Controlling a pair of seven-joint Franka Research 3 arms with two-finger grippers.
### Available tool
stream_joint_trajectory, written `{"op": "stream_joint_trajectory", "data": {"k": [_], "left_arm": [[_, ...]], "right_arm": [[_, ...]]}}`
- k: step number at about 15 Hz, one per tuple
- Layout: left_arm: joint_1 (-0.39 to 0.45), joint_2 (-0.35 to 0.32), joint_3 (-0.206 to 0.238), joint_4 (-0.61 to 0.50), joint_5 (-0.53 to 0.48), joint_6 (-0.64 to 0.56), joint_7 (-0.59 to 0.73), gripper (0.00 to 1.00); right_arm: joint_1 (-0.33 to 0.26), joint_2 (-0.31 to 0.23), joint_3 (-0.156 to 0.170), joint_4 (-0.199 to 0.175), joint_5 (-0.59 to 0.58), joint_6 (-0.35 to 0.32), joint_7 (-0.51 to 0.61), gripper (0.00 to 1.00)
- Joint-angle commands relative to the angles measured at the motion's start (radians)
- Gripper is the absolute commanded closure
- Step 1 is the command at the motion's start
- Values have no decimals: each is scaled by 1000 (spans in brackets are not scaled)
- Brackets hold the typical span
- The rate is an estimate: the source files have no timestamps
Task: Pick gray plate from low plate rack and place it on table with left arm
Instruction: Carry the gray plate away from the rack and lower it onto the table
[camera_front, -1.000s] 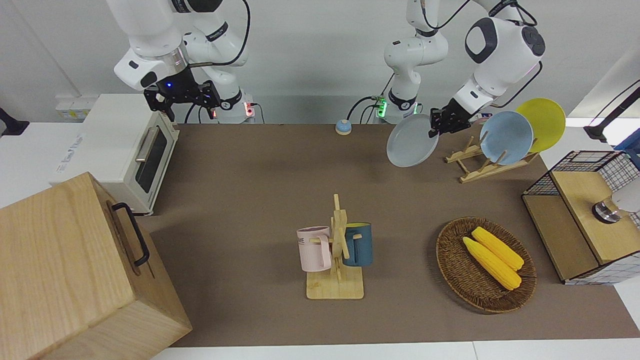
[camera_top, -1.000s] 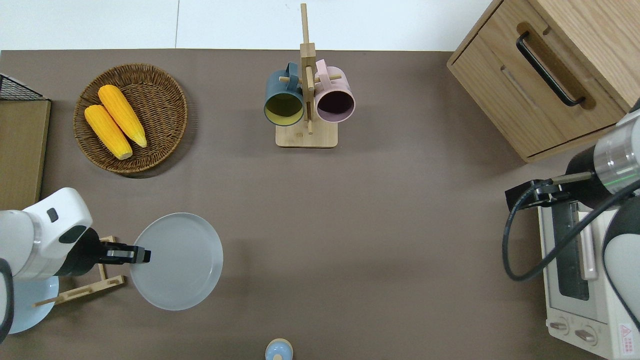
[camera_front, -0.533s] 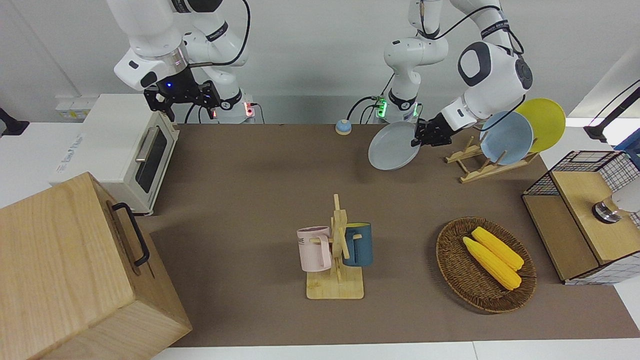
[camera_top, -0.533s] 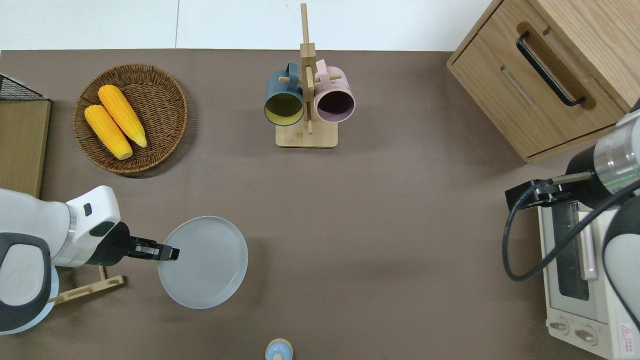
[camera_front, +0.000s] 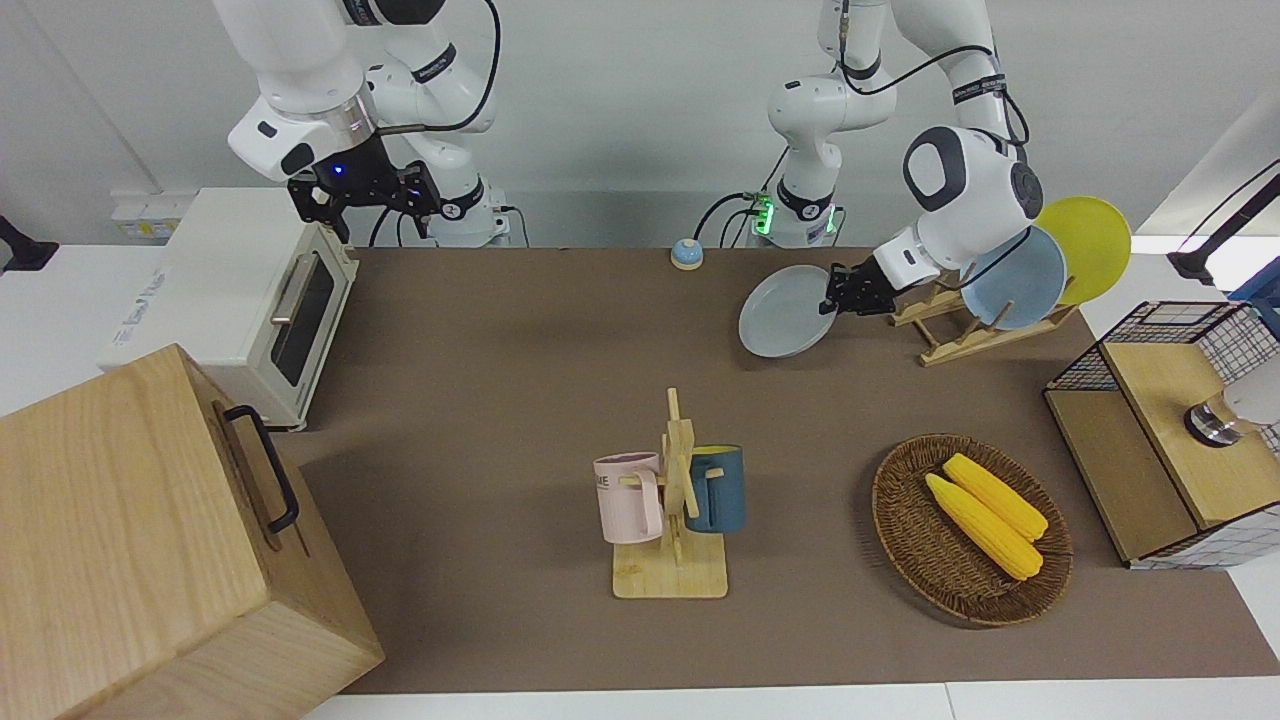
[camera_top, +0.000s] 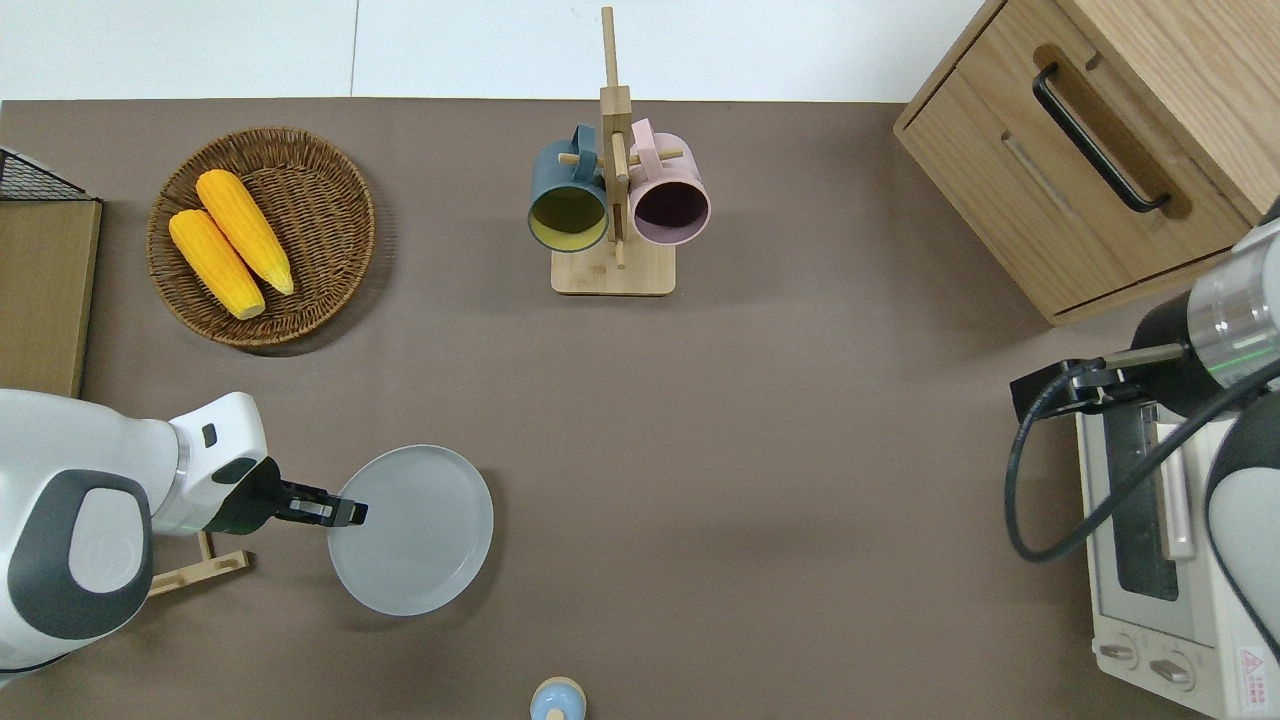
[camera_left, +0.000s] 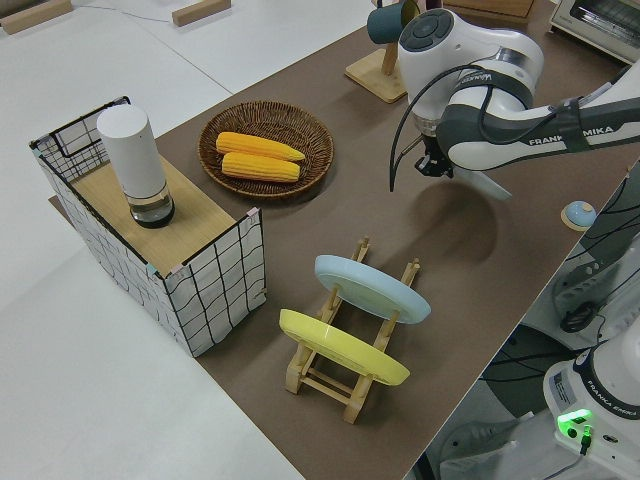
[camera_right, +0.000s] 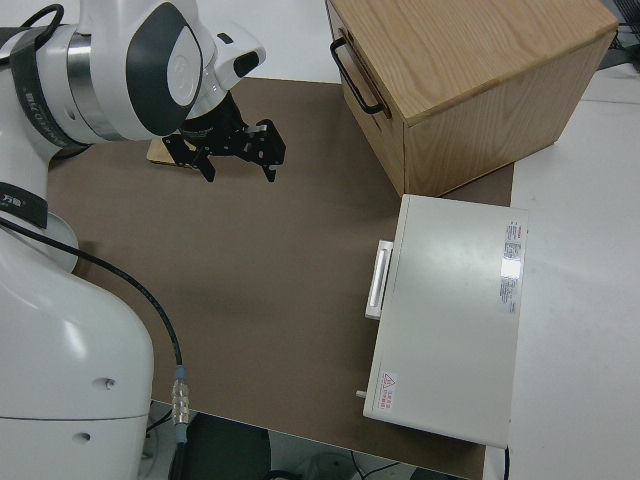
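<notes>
The gray plate (camera_front: 787, 312) hangs tilted, low over the table (camera_front: 500, 380), beside the low plate rack (camera_front: 960, 325) on the side toward the table's middle. I cannot tell whether it touches the mat. My left gripper (camera_front: 828, 300) is shut on the plate's rim nearest the rack; overhead it (camera_top: 350, 513) grips the edge of the plate (camera_top: 412, 530). The rack (camera_left: 350, 370) still holds a light blue plate (camera_left: 372, 288) and a yellow plate (camera_left: 340, 348). My right gripper (camera_front: 365, 195) is parked and open.
A small bell (camera_top: 558, 700) sits nearer to the robots than the gray plate. A wicker basket with corn (camera_front: 970, 530), a mug stand with two mugs (camera_front: 675, 500), a wire crate (camera_front: 1170, 430), a toaster oven (camera_front: 260, 300) and a wooden cabinet (camera_front: 150, 540) stand around.
My left gripper has carried the gray plate away from the rack toward the table's middle and lowered it. The plate is still tilted. The right arm has not moved.
</notes>
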Motion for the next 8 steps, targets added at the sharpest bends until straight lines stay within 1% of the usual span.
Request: {"op": "stream_joint_trajectory", "data": {"k": [1, 4, 6, 7, 8], "left_arm": [[-7, 9, 6, -41, -7, 58, 21, 934], [-5, 23, 6, -44, -4, 61, 24, 911], [-2, 23, 7, -43, -1, 61, 27, 784], [1, 25, 7, -40, 7, 61, 27, 543], [1, 28, 9, -35, 33, 61, 25, 174]], "right_arm": [[-23, -2, 21, 7, -6, -11, 12, 17], [-23, -4, 20, 6, -6, -11, 12, 17], [-23, -2, 21, 7, -6, -11, 12, 17], [-23, -2, 21, 7, -6, -11, 12, 17], [-23, -2, 20, 6, -6, -11, 12, 17]]}}
